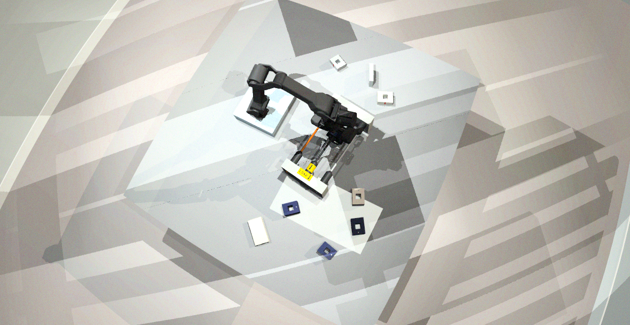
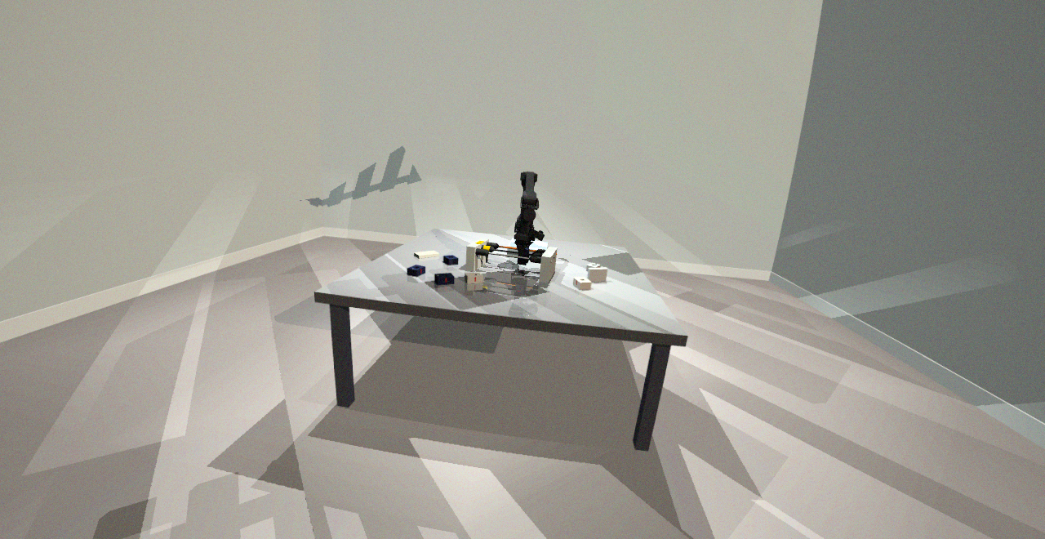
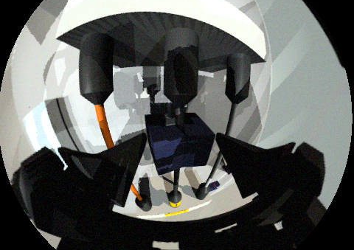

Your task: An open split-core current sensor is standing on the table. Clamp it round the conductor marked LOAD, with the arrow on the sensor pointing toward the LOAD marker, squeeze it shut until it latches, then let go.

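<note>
The dark blue sensor (image 3: 173, 150) sits around the middle conductor (image 3: 176, 178) (image 1: 323, 150), slightly tilted in the wrist view. That conductor enters its top and leaves below, toward the yellow LOAD marker (image 1: 303, 173) (image 3: 177, 212). My gripper (image 3: 182, 136) (image 1: 333, 138) is open, with one fingertip on each side of the sensor and hardly any gap. The sensor's arrow does not show, and I cannot tell whether its latch is closed. The arm hides the sensor in the top view.
An orange conductor (image 1: 309, 140) (image 3: 105, 128) and a dark conductor (image 3: 230, 122) run beside the middle one. White end block (image 1: 319, 187) stands at the LOAD end, and another (image 3: 158, 1) at the other. Blue block (image 1: 286, 205), black block (image 1: 357, 231), beige block (image 1: 358, 202) and white slab (image 1: 258, 231) lie beyond.
</note>
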Controlling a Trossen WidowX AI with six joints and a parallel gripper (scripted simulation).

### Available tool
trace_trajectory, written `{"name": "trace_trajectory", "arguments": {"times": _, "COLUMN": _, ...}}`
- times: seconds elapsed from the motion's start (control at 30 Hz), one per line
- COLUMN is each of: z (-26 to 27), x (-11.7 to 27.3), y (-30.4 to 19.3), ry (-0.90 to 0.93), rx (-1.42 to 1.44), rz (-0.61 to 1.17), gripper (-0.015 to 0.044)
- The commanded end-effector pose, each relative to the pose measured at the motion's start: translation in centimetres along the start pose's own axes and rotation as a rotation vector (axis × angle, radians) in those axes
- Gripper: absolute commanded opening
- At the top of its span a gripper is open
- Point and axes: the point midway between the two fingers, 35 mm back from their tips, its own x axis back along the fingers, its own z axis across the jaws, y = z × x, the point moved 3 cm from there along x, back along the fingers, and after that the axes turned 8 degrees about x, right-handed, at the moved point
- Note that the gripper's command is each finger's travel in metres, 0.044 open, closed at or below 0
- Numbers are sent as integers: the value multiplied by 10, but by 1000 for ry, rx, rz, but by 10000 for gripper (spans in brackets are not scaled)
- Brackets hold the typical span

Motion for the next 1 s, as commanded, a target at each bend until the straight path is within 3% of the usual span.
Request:
{"name": "trace_trajectory", "arguments": {"times": 0.0, "z": 1, "x": -7, "y": 0, "ry": 1, "rx": -3, "rz": 4, "gripper": 440}}
{"name": "trace_trajectory", "arguments": {"times": 0.6, "z": 0, "x": -28, "y": 1, "ry": -178, "rx": -3, "rz": 29, "gripper": 440}}
{"name": "trace_trajectory", "arguments": {"times": 0.97, "z": -4, "x": -25, "y": 1, "ry": -180, "rx": -3, "rz": 29, "gripper": 440}}
